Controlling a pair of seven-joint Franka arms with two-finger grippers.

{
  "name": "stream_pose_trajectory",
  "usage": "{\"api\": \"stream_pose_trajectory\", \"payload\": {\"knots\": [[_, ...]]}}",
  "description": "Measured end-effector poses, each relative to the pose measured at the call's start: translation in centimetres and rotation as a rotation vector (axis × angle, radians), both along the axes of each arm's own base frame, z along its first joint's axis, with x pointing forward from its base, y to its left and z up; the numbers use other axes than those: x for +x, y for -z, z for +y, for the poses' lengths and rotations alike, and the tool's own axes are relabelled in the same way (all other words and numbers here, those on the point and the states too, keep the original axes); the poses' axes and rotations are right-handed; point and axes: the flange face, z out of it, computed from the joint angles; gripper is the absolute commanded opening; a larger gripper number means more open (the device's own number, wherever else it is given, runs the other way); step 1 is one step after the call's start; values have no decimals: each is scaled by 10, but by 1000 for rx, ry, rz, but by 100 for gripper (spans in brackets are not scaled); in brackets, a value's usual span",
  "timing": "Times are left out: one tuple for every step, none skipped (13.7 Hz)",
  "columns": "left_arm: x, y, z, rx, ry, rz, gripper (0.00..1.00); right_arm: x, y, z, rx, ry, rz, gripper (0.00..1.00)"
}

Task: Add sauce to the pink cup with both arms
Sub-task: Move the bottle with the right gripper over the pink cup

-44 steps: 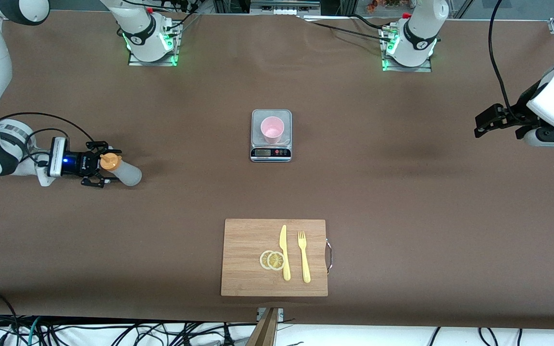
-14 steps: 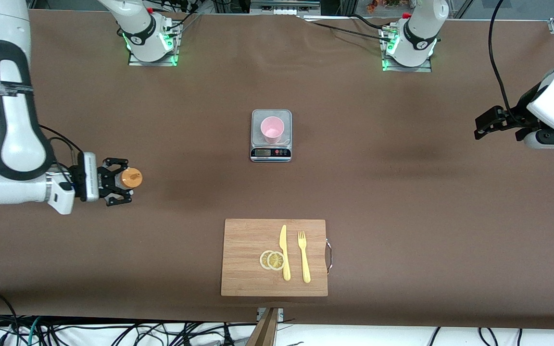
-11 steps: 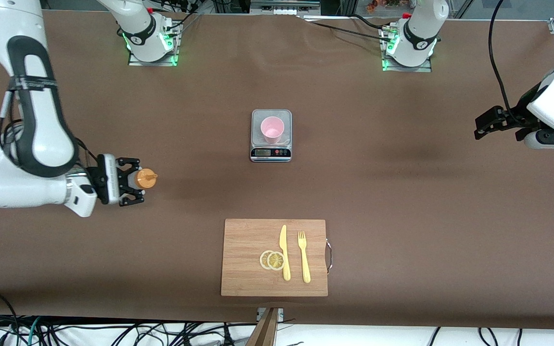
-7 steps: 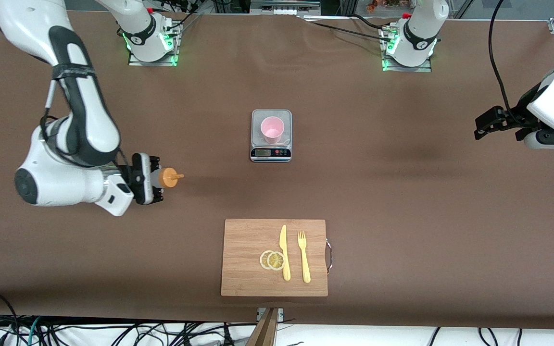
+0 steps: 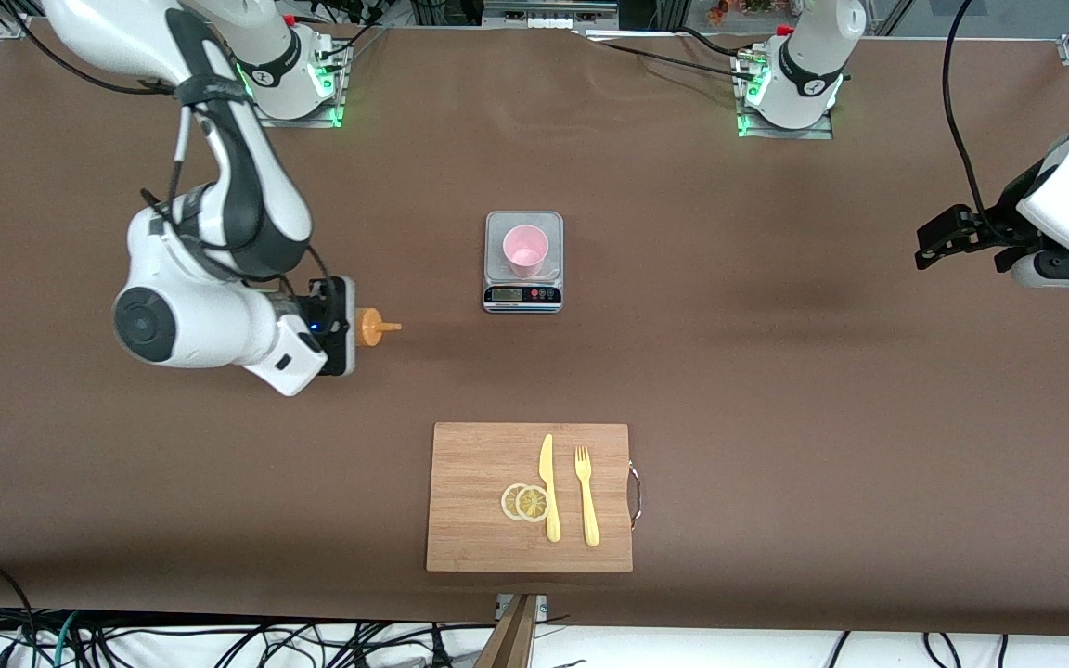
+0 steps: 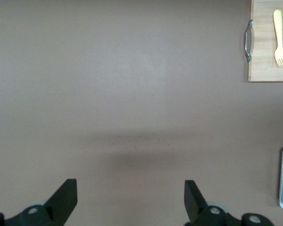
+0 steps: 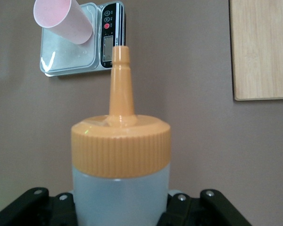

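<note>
Sauce bottle held in the air, pink cup waiting on the scale

The right gripper (image 5: 349,327) clamps the sauce (image 5: 373,327) above bare table, nozzle pointing toward the scale (image 5: 522,295), with open room between. The pink cup (image 5: 525,250) stands upright on it. The left gripper (image 5: 932,243) waits with fingers spread at its table end, above bare tabletop.

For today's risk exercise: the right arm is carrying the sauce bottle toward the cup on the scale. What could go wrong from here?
1. The right gripper holds the sauce bottle on its side, nozzle leading; sauce might drip onto the table before it reaches the pink cup.
2. The cup stands loose on the scale; a nozzle bump could tip it.
3. The left gripper waits open at the table's end, steadying nothing.
</note>
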Motion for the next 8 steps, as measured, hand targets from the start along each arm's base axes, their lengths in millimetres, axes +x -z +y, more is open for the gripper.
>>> {"api": "stream_pose_trajectory", "payload": {"knots": [[0, 0, 0, 0, 0, 0, 100, -7, -3, 17, -31, 6, -3, 0], [0, 0, 0, 0, 0, 0, 100, -15, -6, 35, -67, 5, -10, 0], [0, 0, 0, 0, 0, 0, 100, -23, -8, 51, -102, 1, -20, 0], [0, 0, 0, 0, 0, 0, 100, -31, -8, 67, -135, -6, -29, 0], [0, 0, 0, 0, 0, 0, 100, -38, -8, 81, -167, -20, -42, 0], [0, 0, 0, 0, 0, 0, 100, -47, -9, 97, -201, -44, -63, 0], [0, 0, 0, 0, 0, 0, 100, -55, -11, 114, -231, -63, -87, 0], [0, 0, 0, 0, 0, 0, 100, -64, -12, 130, -250, -77, -104, 0]]}}
